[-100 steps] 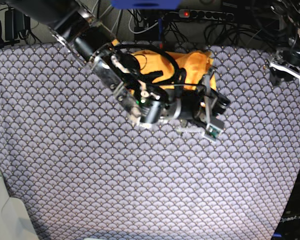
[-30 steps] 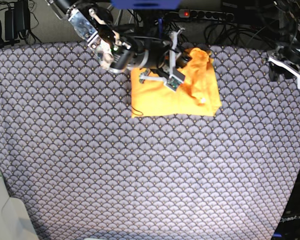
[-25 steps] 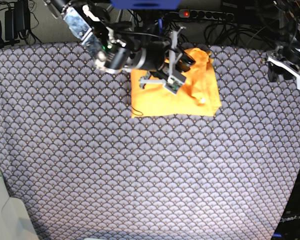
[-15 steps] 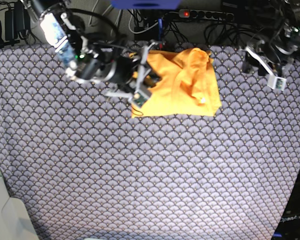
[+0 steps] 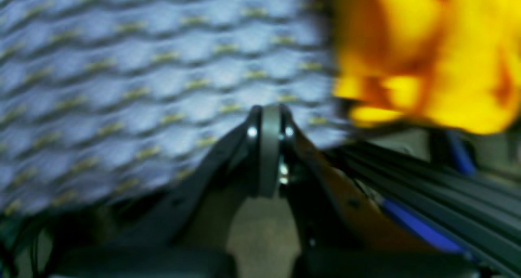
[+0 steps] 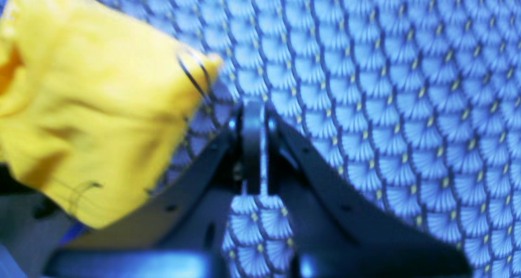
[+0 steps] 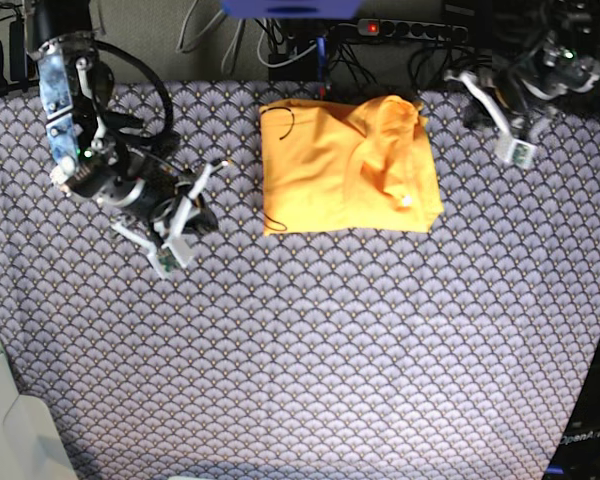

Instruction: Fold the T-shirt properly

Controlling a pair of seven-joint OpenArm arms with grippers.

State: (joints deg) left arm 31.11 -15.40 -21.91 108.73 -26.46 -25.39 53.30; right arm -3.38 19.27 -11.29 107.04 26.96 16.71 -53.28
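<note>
Shirt folded, both claws together and empty.
Shirt lies upper centre on the tabletop; left claw upper right, right claw left. Risk: its rumpled upper-right flap may spring open.

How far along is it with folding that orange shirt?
It looks nearly or fully done. The T-shirt lies as a compact rectangle on the patterned cloth, though its top right corner is bunched. Nothing is in hand: the left gripper and right gripper are shut, empty, off the shirt. Perhaps only smoothing remains.
</note>
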